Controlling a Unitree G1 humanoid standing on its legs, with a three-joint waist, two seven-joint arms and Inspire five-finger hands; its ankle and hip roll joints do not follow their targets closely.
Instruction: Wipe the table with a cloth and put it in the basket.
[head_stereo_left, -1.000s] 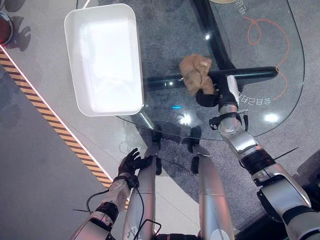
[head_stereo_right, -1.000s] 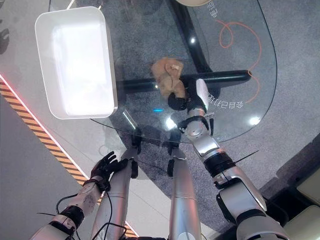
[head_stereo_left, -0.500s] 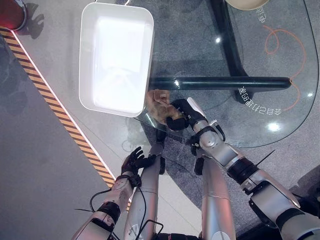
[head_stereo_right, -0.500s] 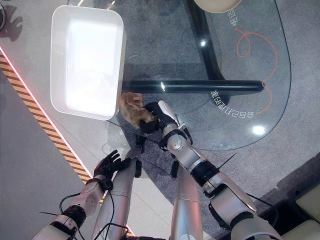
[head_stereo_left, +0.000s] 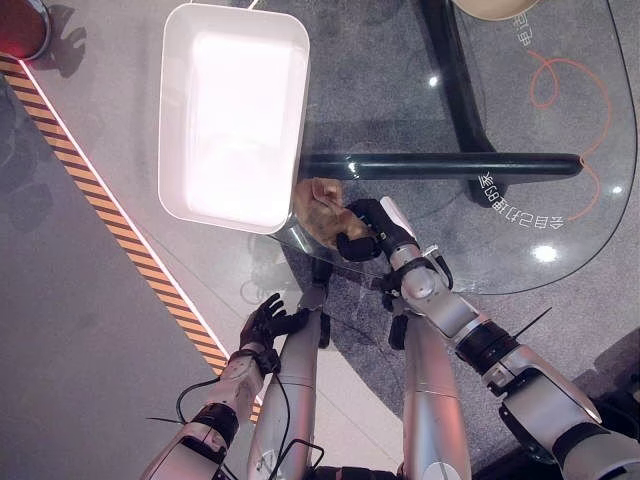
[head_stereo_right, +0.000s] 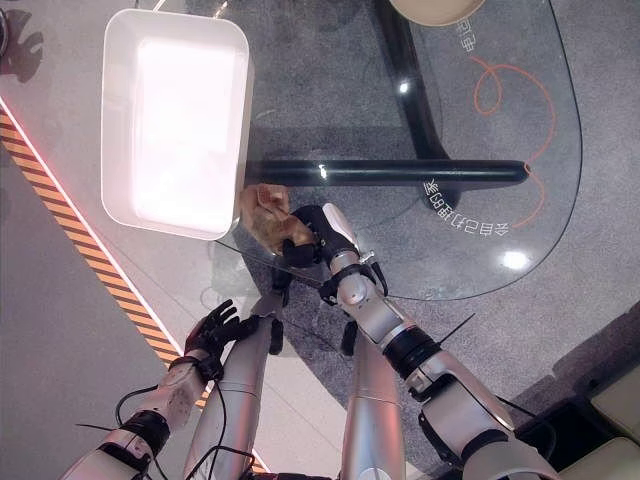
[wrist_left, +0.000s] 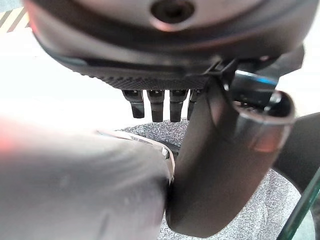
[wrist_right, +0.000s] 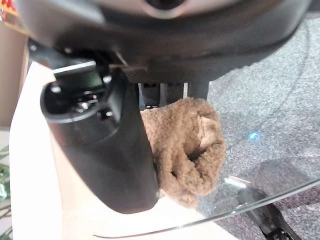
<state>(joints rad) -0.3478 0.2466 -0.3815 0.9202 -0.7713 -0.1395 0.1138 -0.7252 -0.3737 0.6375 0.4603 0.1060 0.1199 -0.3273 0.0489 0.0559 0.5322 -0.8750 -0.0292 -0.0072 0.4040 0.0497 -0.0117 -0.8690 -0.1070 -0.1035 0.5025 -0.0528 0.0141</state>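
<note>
A crumpled brown cloth (head_stereo_left: 322, 213) lies at the near left edge of the glass table (head_stereo_left: 520, 120), just beside the near corner of the white basket (head_stereo_left: 232, 110). My right hand (head_stereo_left: 370, 228) is curled round the cloth; in the right wrist view the cloth (wrist_right: 186, 147) bulges out between the thumb (wrist_right: 112, 140) and the fingers. My left hand (head_stereo_left: 268, 322) hangs beside the table's near edge, about level with the tabletop, fingers relaxed and holding nothing. The basket holds nothing.
A dark table beam (head_stereo_left: 450, 165) runs under the glass. A tan round thing (head_stereo_left: 495, 8) sits at the table's far edge. An orange line (head_stereo_left: 570, 90) curls on the right part of the glass. A striped floor tape (head_stereo_left: 120, 240) runs along the left.
One second ago my right hand held the cloth at the table's middle; it has swept it left to the near edge by the basket. In the last half second it barely moved. The camera shifted.
</note>
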